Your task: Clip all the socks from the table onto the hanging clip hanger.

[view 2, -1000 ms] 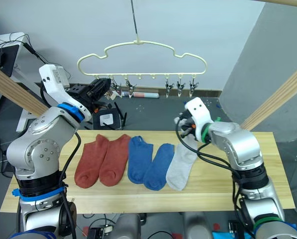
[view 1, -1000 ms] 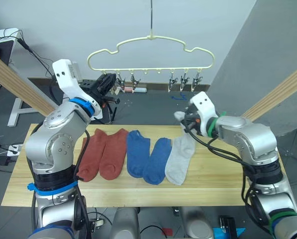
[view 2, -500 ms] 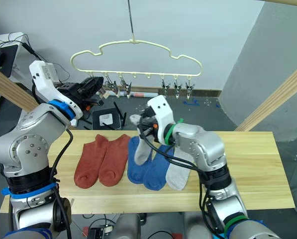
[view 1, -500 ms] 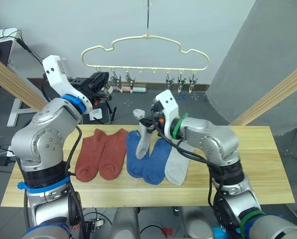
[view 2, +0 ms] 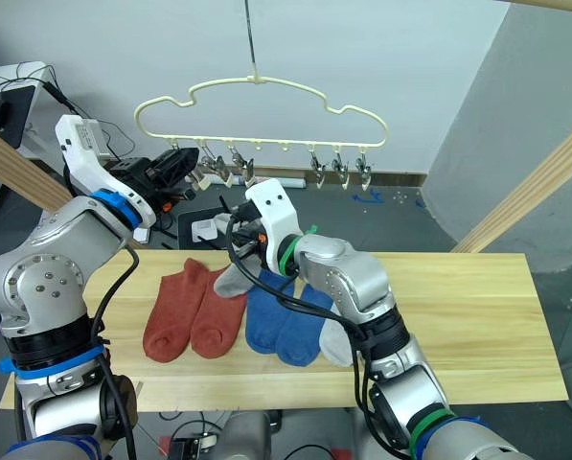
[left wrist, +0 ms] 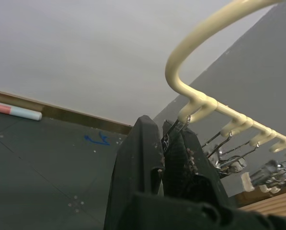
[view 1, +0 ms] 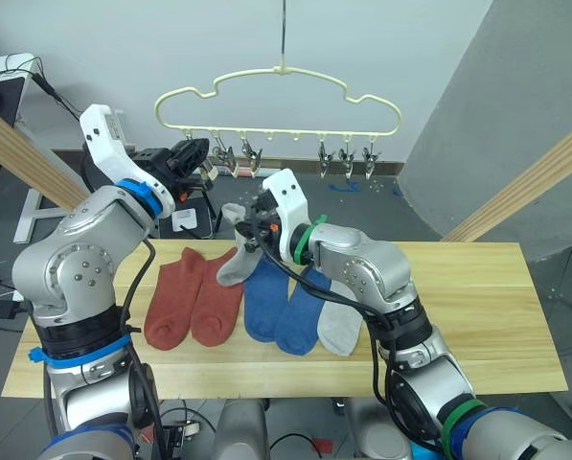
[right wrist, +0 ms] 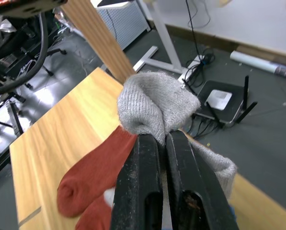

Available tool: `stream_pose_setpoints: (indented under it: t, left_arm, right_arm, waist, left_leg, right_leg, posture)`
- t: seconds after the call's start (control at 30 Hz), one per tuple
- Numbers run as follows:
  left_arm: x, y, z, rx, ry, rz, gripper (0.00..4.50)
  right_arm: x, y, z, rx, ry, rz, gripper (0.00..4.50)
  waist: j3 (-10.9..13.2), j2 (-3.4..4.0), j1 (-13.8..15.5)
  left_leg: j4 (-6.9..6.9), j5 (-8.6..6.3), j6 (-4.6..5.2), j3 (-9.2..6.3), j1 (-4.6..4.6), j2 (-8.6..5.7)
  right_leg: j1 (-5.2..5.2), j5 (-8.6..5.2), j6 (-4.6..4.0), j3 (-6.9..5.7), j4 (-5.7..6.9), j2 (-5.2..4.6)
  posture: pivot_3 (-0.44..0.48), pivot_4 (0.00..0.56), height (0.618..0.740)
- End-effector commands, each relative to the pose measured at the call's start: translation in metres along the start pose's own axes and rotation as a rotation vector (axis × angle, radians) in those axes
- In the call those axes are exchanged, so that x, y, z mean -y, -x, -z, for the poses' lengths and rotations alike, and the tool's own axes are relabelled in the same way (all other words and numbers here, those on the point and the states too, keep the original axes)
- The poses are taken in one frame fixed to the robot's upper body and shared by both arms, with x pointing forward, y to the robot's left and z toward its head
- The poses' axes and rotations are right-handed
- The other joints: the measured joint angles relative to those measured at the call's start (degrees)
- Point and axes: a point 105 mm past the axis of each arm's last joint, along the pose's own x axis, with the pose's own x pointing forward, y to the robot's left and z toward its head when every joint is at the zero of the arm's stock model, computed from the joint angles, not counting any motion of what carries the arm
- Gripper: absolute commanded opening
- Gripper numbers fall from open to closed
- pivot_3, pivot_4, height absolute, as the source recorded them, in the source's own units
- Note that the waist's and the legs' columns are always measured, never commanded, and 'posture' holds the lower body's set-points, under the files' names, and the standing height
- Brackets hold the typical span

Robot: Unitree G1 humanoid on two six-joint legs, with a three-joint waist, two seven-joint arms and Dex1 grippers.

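We see our right gripper (right wrist: 162,143) with its two black fingers squeezed tight on a light grey sock (view 1: 236,257), a soft, fuzzy knit that bunches up in a lump above the fingertips and hangs down limp over the table (view 1: 477,316). The sock is lifted up in the air, above the rust-red pair, and below the left end of the clip hanger (view 1: 278,96). That hanger is a thin, pale yellow wire bent like a cloud, with a long straight hook on top and a row of little shiny metal clips (view 1: 346,159) dangling under it. Our left gripper (left wrist: 167,158) is up at the left end of the hanger, its black fingers pressed together on one silver clip (left wrist: 174,130). On the table, which is long, flat, light wood with stripy grain, lie two rust-red socks (view 1: 192,297) side by side, then two blue socks (view 1: 284,305), then one more light grey sock (view 1: 341,324) just beside the blue ones. They all lie flat and smooth.
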Motion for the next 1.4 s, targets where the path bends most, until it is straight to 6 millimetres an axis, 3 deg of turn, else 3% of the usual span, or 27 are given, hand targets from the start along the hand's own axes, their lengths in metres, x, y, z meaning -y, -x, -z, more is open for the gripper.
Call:
stream_pose_setpoints:
  t: [0.03,0.57,1.4]
  left_arm:
    - [-0.002,0.005,-0.012,0.037,-0.006,-0.011,0.1]
    - [-0.001,0.004,-0.007,0.027,0.036,-0.02,0.1]
    - [0.0,0.002,-0.005,0.048,0.033,-0.031,0.1]
  right_arm:
    - [-0.006,-0.004,-0.018,0.065,0.027,-0.019,0.01]
    - [-0.008,-0.023,-0.048,0.132,0.053,-0.039,0.01]
    - [-0.059,-0.042,-0.062,0.156,0.03,-0.197,0.01]
  waist:
    - [0.0,0.0,0.01]
    - [0.0,0.0,0.02]
    - [-0.02,-0.03,0.06]
  left_leg:
    - [0.0,0.0,0.0,-0.01,0.0,0.0]
    - [0.0,0.0,0.0,0.04,-0.01,0.01]
    - [0.03,0.16,-0.26,0.15,-0.12,0.0]
  right_leg:
    - [0.0,0.0,0.0,0.0,0.0,0.0]
    - [-0.05,0.01,-0.02,0.03,0.04,-0.01]
    - [-0.63,0.03,-0.05,0.1,0.8,-0.02]
  posture:
    - [-0.09,0.35,0.74]
    - [-0.088,0.344,0.74]
    - [-0.062,0.328,0.74]
